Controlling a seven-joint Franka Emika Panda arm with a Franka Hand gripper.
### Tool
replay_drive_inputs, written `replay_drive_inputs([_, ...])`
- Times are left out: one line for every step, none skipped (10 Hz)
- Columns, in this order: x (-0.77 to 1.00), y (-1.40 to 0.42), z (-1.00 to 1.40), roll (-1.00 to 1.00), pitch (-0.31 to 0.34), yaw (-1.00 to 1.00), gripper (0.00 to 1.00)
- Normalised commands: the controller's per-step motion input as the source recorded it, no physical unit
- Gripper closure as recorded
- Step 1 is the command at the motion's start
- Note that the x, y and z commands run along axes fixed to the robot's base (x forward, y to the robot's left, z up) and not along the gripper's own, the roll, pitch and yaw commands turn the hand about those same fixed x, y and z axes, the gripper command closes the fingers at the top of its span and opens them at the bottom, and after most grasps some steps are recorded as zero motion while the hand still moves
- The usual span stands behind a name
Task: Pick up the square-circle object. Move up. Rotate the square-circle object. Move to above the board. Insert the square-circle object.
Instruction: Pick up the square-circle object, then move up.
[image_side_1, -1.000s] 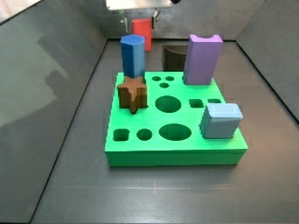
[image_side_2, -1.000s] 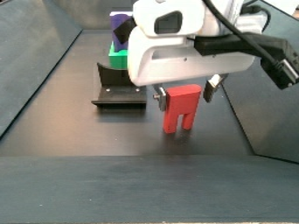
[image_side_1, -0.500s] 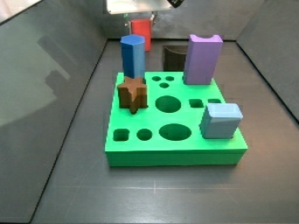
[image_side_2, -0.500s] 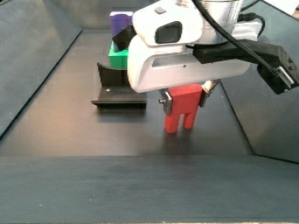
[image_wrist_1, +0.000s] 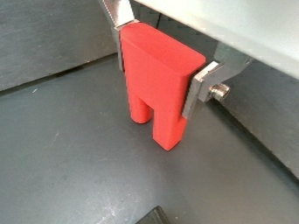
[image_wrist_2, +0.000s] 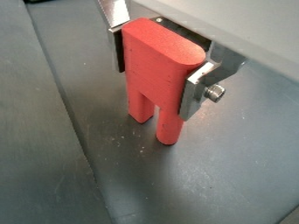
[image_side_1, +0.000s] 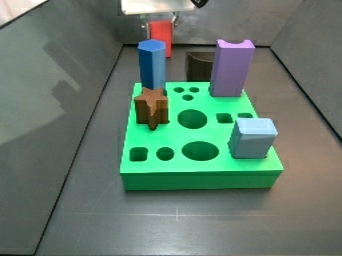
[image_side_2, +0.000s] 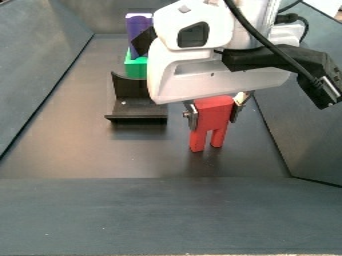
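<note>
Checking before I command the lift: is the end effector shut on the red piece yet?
Shut. In both wrist views the end effector has its silver fingers pressed flat against both sides of the square-circle object, stubs pointing down.

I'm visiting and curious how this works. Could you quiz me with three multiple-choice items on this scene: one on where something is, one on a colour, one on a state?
1. Where is the light-blue cube?
A. on the green board
B. on the floor
C. in the gripper

2. What colour is the square-circle object?
A. purple
B. red
C. brown

3. The gripper is:
A. open, empty
B. hidden
C. shut on the red piece

Key: 1 A, it sits at the board's edge in a side view. 2 B, bright red in both wrist views. 3 C, the silver fingers press its sides.
</note>
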Motion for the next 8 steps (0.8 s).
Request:
replay_drive_inputs([0.0, 0.0, 0.0, 0.0, 0.0, 0.0, 1.0])
replay_drive_inputs([0.0, 0.0, 0.0, 0.0, 0.0, 0.0, 1.0])
replay_drive_inputs([0.0, 0.0, 0.0, 0.0, 0.0, 0.0, 1.0])
replay_drive_inputs([0.0, 0.0, 0.0, 0.0, 0.0, 0.0, 1.0])
replay_drive_inputs([0.0, 0.0, 0.0, 0.0, 0.0, 0.0, 1.0])
replay_drive_inputs([0.0, 0.0, 0.83, 0.0, 0.0, 0.0, 1.0])
replay_drive_inputs([-0.03, -0.07, 0.8, -0.02, 0.018, -0.01, 1.0])
replay_drive_inputs([-0.05, -0.06, 0.7, -0.01, 0.023, -0.01, 1.0])
